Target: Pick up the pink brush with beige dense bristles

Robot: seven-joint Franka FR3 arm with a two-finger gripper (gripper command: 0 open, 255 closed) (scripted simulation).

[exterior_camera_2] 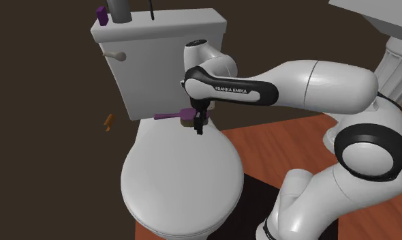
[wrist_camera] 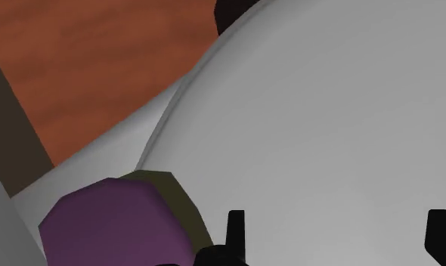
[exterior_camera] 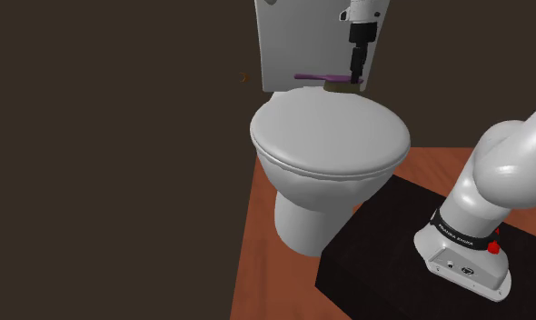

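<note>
Purple-handled brush [exterior_camera_2: 167,115] across rear of grey toilet lid [exterior_camera_2: 179,184], by tank [exterior_camera_2: 165,61] | black gripper [exterior_camera_2: 199,129] at one end | fingers [wrist_camera: 235,227] spread, brush just outside one, unclasped

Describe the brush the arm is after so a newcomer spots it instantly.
Find the white toilet, lid shut. Where the lid's back meets the tank, a slim purple brush runs sideways, the black gripper at one end. The only other purple thing is a stubby block on the tank's top; the brush is long and low.
</note>
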